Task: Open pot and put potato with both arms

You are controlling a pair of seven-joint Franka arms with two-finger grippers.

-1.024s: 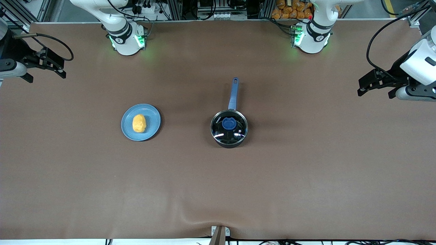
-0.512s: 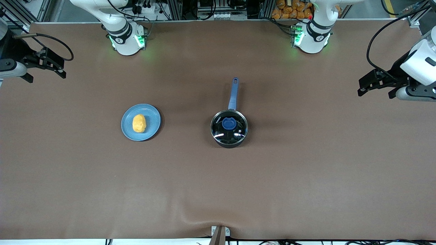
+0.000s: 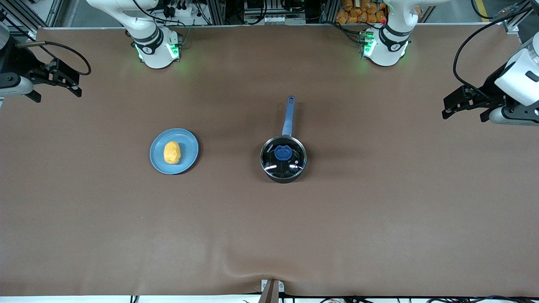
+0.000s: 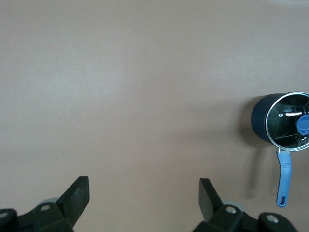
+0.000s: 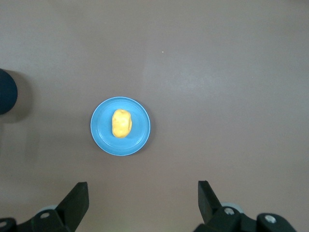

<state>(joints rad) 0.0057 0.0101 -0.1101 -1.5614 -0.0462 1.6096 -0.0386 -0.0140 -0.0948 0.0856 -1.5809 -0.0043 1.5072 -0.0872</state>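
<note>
Front view shows the pot point(image 3: 283, 159) with its lid point(image 3: 283, 156) on near the middle of the desk point(image 3: 379, 219), handle pointing to 12 o'clock; the potato point(image 3: 172, 152) lies on a blue plate point(image 3: 188, 148) at the pot's 9 o'clock. Both arms wait: the left hand point(image 3: 452, 108) and right hand point(image 3: 71, 86) hang spread wide and empty over the desk's ends
</note>
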